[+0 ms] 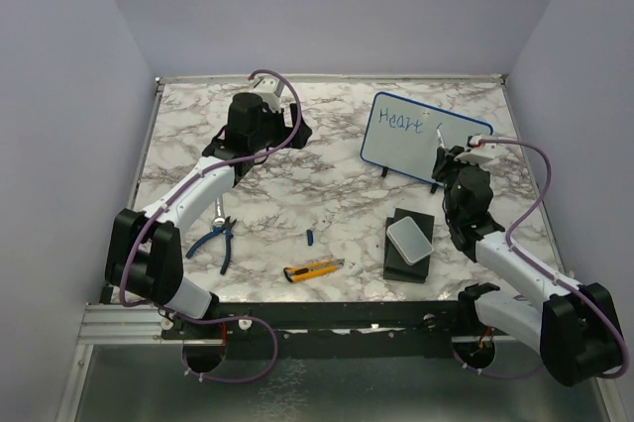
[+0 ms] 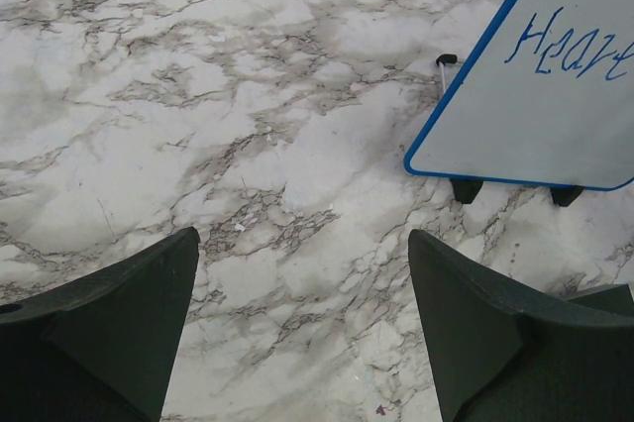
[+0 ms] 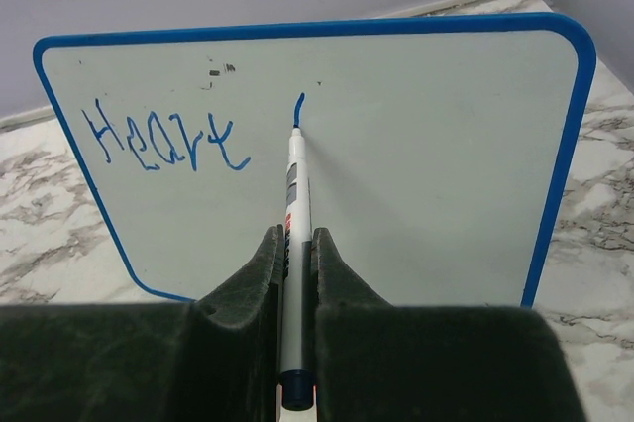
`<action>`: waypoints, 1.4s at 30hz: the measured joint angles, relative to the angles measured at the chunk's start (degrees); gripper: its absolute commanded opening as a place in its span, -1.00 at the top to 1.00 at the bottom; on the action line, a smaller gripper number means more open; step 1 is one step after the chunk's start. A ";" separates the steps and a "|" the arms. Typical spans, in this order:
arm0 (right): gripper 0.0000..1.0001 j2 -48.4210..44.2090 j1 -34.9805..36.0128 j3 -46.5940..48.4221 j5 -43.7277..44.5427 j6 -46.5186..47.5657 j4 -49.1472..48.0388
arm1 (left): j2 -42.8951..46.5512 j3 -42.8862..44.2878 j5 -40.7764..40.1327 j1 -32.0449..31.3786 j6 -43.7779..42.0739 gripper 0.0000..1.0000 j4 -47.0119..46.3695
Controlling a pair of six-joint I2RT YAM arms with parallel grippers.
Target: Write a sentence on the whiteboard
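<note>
The whiteboard (image 1: 421, 135) with a blue frame stands tilted on black feet at the back right; it also shows in the right wrist view (image 3: 426, 174) and the left wrist view (image 2: 540, 105). The sentence (image 3: 163, 140) reads "Heart" in blue, with a short new stroke (image 3: 299, 105) beside it. My right gripper (image 3: 297, 244) is shut on a white marker (image 3: 295, 194) with its tip touching the board at that stroke. It sits in front of the board (image 1: 458, 166). My left gripper (image 2: 302, 323) is open and empty over bare marble, left of the board (image 1: 287, 125).
A pale grey box (image 1: 409, 241) lies on a black block (image 1: 406, 265) front right. A yellow utility knife (image 1: 313, 268), a small blue cap (image 1: 309, 237) and blue-handled pliers (image 1: 220, 239) lie near the front. Purple walls enclose the marble table (image 1: 327, 194).
</note>
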State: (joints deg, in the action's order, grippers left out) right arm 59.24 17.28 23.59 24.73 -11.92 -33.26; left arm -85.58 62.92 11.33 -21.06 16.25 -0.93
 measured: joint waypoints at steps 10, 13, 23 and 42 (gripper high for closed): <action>0.99 0.00 0.00 -0.55 -1.55 -1.92 1.99 | 0.20 0.00 0.17 0.00 0.04 -0.75 0.00; 0.99 0.00 0.00 -0.90 -1.97 -2.58 2.89 | 0.24 0.00 0.20 0.00 0.04 -0.75 -0.02; 0.99 -0.31 0.00 -1.38 -2.60 -3.08 3.37 | 0.83 0.00 0.26 0.00 0.44 -0.75 -0.04; 0.99 -2.38 -0.04 -0.52 0.72 -1.62 4.09 | 0.94 0.00 0.87 0.00 0.48 -0.75 -0.07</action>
State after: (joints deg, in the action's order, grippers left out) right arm 56.86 17.23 23.07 25.45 -13.54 -29.17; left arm -84.64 62.92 12.21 -21.06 16.73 -0.99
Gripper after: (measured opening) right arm 0.093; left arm 0.873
